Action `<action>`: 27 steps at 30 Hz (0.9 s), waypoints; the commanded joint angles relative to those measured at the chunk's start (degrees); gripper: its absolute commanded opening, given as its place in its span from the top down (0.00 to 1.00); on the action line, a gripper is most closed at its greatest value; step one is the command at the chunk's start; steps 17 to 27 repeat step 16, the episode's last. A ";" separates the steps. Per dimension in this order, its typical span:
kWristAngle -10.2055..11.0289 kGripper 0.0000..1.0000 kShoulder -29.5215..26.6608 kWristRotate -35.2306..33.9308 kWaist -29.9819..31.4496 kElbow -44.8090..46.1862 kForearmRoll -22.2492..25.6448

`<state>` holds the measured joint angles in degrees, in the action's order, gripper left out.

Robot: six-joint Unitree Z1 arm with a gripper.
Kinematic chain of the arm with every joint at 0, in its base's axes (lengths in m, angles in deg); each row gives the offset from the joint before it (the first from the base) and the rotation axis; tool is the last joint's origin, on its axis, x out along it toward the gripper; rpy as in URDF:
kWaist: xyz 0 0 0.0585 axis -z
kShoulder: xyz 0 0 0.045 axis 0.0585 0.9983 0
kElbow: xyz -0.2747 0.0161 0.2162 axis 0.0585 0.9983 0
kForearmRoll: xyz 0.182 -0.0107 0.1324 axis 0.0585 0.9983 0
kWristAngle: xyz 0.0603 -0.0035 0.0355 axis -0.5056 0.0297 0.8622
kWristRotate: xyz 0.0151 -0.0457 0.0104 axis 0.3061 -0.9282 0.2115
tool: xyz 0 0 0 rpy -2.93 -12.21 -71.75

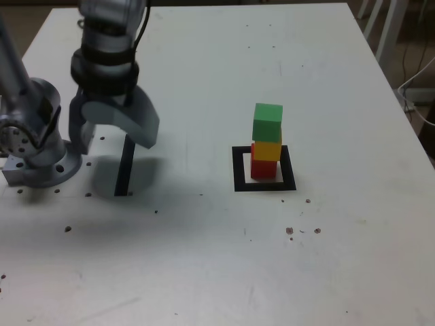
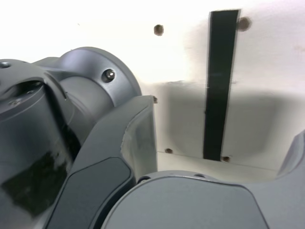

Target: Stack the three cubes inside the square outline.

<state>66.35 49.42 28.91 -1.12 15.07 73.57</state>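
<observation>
Three cubes stand stacked in the exterior view, right of centre: red (image 1: 264, 168) at the bottom, yellow (image 1: 267, 150) in the middle, green (image 1: 268, 122) on top, sitting slightly askew. The stack rests inside the square outline (image 1: 238, 171) of black tape. My gripper (image 1: 112, 134) hangs far off at the exterior view's left, pointing down over the table. Its jaws stand wide open with nothing between them. The wrist view shows one of the grey fingers (image 2: 138, 143) close up and no cube.
A straight black tape strip (image 1: 124, 166) lies on the white table under the gripper, and the strip (image 2: 219, 81) also shows in the wrist view. The arm's base (image 1: 34, 153) sits at the exterior view's left edge. Small dark specks and holes dot the tabletop (image 1: 204, 272).
</observation>
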 commanded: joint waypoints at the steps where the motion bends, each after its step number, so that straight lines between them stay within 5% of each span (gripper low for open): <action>1: -0.22 0.01 -0.45 -0.09 -0.06 1.10 -1.19; 27: -0.67 0.01 -0.68 -0.09 -0.06 2.86 -3.54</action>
